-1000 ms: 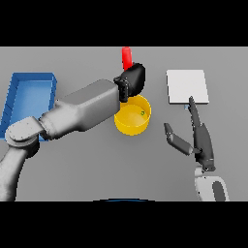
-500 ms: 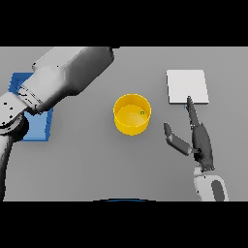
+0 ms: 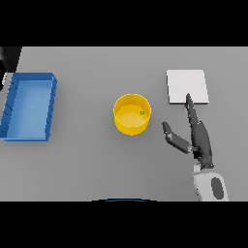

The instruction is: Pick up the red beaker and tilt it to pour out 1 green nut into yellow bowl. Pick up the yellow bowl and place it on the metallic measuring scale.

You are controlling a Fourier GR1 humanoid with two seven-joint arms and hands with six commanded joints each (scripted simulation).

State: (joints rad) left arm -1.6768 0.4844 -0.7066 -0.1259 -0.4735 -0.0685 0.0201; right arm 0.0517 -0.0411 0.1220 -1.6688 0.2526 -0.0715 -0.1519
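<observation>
The yellow bowl [image 3: 131,120] stands upright in the middle of the table with one small green nut [image 3: 142,113] inside it. The flat, pale measuring scale [image 3: 187,86] lies to its right, farther back. My right hand [image 3: 200,139] is open on the table right of the bowl and apart from it. Its longest finger reaches the scale's near edge, and its thumb points toward the bowl. A dark bit of my left hand [image 3: 9,59] shows at the far upper left edge. The red beaker is out of view.
A blue rectangular tray [image 3: 29,75] sits at the left side of the table, just below the dark left hand.
My left arm has swung away from the bowl to the far left, taking the red beaker out of view. The green nut still lies in the bowl. The right hand has stayed put.
</observation>
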